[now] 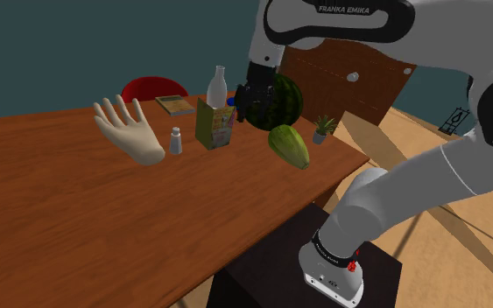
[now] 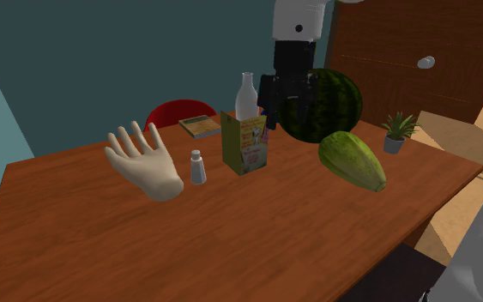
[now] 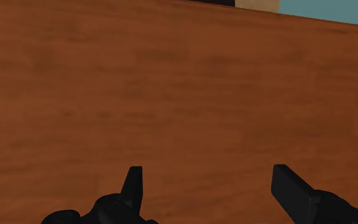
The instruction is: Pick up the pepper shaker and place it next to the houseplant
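A small grey shaker [image 1: 175, 140] is seen upright on the wooden table [image 1: 78, 227], between a pale hand model [image 1: 130, 133] and a carton [image 1: 214, 125]. The black gripper [image 1: 253, 115] is held above the table, before a watermelon [image 1: 284, 96]; a houseplant [image 1: 323, 128] is noted further to the shoulder view's right.

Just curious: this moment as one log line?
black end effector: open, empty, over brown wooden table | small white pepper shaker: untouched | green potted houseplant: table corner

A reddish-brown wooden table [image 1: 104, 219] carries a pale model hand [image 1: 130, 131], a small pepper shaker [image 1: 175, 140] just beside it, a printed carton [image 1: 214, 124], a white bottle [image 1: 217, 86] behind that, a book [image 1: 175, 105], a watermelon [image 1: 281, 98], an elongated green fruit [image 1: 289, 145] and a potted houseplant [image 1: 323, 129].
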Available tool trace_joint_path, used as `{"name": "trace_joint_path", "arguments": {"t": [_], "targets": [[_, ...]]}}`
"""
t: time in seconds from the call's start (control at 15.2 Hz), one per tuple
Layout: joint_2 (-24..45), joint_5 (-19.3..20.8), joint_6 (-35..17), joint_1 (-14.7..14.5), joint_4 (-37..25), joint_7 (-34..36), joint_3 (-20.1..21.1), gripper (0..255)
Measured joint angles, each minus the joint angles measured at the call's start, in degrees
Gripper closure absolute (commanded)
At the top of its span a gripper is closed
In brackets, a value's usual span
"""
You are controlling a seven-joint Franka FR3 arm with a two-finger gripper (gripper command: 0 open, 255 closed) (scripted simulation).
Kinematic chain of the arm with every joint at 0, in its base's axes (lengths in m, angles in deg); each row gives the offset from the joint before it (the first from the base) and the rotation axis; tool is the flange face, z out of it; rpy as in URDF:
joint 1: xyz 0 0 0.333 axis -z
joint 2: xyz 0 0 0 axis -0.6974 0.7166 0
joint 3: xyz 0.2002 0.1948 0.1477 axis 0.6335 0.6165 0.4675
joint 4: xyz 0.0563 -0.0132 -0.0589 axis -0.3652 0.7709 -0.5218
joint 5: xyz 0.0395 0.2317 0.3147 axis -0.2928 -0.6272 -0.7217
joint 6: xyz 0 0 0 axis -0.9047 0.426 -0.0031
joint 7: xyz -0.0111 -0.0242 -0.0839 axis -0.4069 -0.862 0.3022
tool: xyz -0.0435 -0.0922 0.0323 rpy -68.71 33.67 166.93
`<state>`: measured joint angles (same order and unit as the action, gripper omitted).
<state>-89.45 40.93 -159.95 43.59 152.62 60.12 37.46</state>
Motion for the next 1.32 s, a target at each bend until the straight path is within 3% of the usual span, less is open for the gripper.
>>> {"name": "trace_joint_path", "arguments": {"t": [0.66,1.32], "targets": [[19.7,0.3,-10.6,-0.7,-10.6,2.0,2.0,0],[42.2,2.3,-15.2,-1.6,-29.8,4.2,2.7,0]]}}
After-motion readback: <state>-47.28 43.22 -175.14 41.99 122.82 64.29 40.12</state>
